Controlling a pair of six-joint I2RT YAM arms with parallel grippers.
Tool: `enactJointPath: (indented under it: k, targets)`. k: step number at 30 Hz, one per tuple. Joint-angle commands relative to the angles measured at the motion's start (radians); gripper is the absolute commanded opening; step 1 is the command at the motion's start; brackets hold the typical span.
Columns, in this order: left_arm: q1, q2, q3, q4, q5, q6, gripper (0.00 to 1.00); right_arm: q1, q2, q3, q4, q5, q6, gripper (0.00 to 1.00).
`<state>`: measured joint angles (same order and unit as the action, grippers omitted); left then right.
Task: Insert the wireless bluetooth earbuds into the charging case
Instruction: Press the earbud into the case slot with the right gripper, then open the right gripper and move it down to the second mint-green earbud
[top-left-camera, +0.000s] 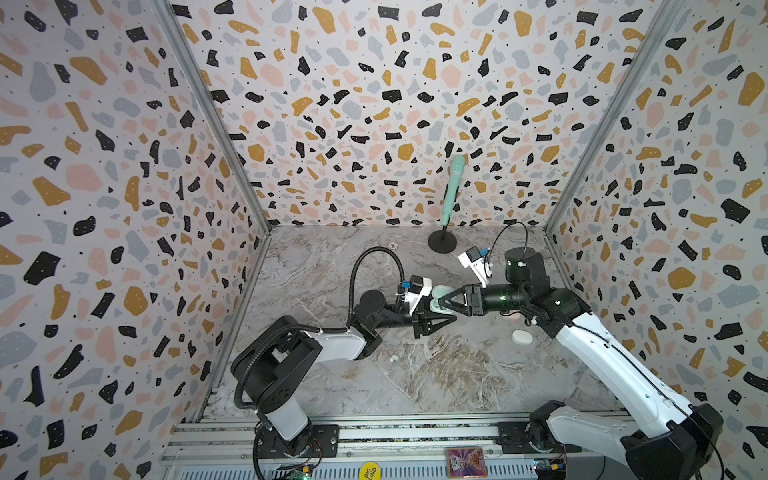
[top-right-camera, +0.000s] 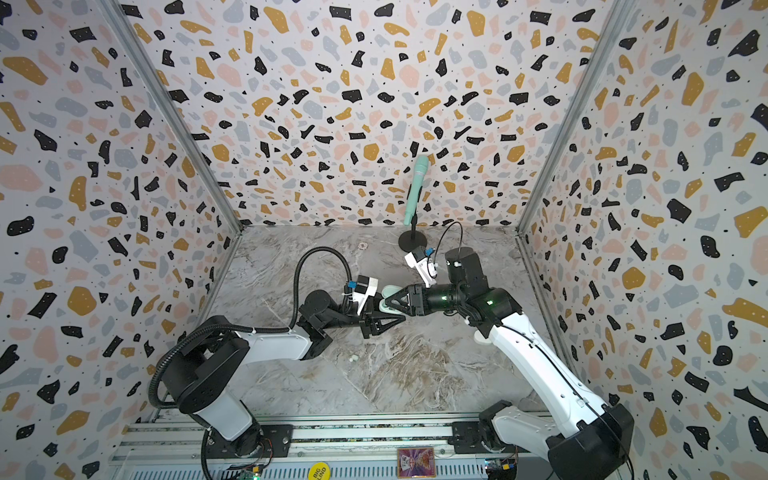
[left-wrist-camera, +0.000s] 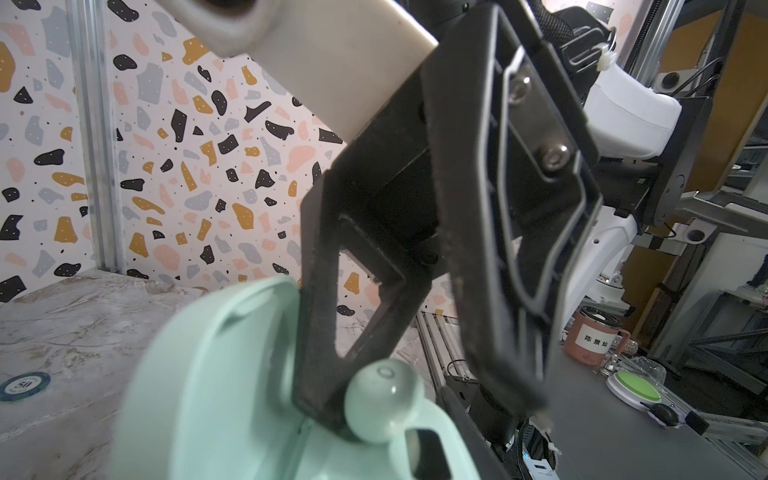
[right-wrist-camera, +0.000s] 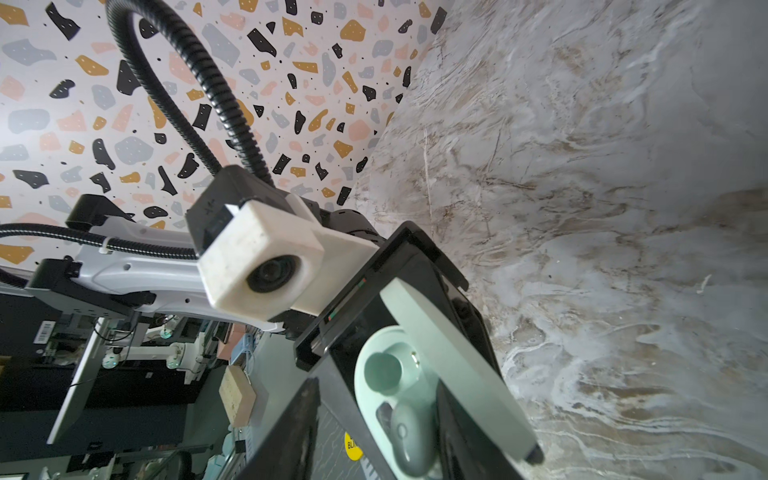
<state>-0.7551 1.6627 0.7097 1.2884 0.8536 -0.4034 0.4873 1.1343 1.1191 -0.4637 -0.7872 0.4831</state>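
L fingers (top-right-camera: 380, 324) are clenched on the mint charging case (right-wrist-camera: 370, 401) and hold it up off the desk (top-left-camera: 436, 374) near the middle, w/ the lid (right-wrist-camera: 451, 357) open. One socket is empty. A mint earbud (right-wrist-camera: 409, 442) lies at the next socket, seemingly part-way in, right btw the R fingers (right-wrist-camera: 309, 419). Those look released: there's a clear gap on one side of the bud, and the other side is touching or nearly so, can't tell which. Key relation: the bud's long axis runs approx along the R fingers, and the open lid is just beside one of them. R arm is the nearer one. My read is that any retreat should go straight back along the fingers, since a sideways move could nudge the bud or lid. Pose, in both top views: R arm reaches in from the right w/ wrist about level, L forearm is low, and the two sets of fingers meet head-on. One earbud and a white case (top-left-camera: 522, 336) lie apart on the desk, not yet paired.
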Motion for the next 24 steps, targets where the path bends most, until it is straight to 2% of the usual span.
enactJointPath:
  k: [1,17,24]
  targets:
    - [-0.018,-0.041,0.011,0.078,0.052,0.036,0.32,-0.003,-0.005,0.05,-0.046,0.093,-0.036,0.51]
    - [-0.018,-0.05,-0.004,0.042,0.025,0.078,0.32,0.011,-0.067,0.083,-0.099,0.106,-0.018,0.56]
    - [0.03,-0.08,-0.038,0.032,-0.013,0.087,0.32,0.083,-0.12,0.084,-0.158,0.129,-0.016,0.57]
